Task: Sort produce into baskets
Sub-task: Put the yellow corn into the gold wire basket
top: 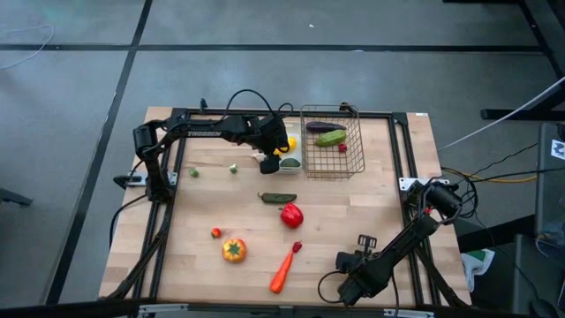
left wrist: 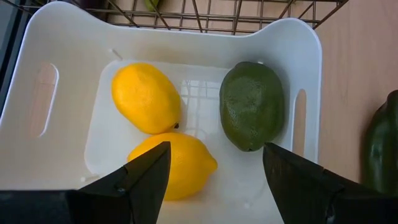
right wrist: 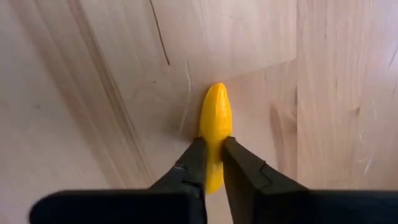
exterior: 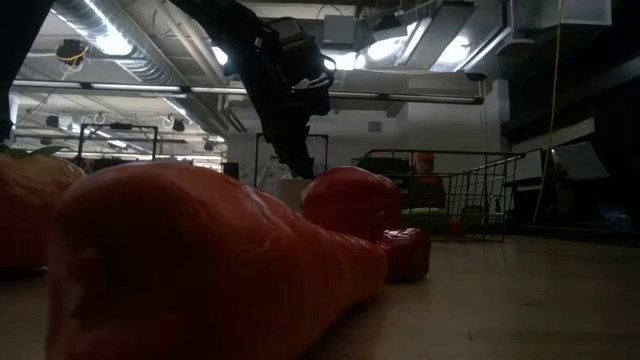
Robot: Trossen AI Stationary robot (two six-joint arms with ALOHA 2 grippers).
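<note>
The white tray [left wrist: 292, 37] holds two yellow lemons [left wrist: 144, 97] and a green lime [left wrist: 252, 104]. My left gripper [left wrist: 214, 152] hovers open and empty just above them, and also shows in the high view [top: 282, 148]. The wire basket [top: 353, 168], right of the tray, holds an eggplant [top: 320, 127], a cucumber [top: 332, 137] and a small red piece. My right gripper [right wrist: 211, 146] is near the table's front edge [top: 341, 261], shut on a small yellow chilli [right wrist: 215, 109]. A red pepper [top: 292, 215], tomato [top: 234, 250], carrot [top: 282, 272] and green chilli [top: 278, 197] lie on the table. My right gripper pinches the yellow chilli's middle between its two fingers. The fingers come from above, slanting down, and lie along the chilli. The pointed end sticks out ahead of the fingertips, and the chilli looks to lie on the wood.
Small red pieces [top: 215, 232] [top: 297, 246] and small green pieces [top: 193, 173] [top: 233, 168] lie loose on the table. A dark green piece [left wrist: 382, 146] lies beside the tray. In the low view the carrot [exterior: 200, 270] fills the foreground. A black frame rims the table.
</note>
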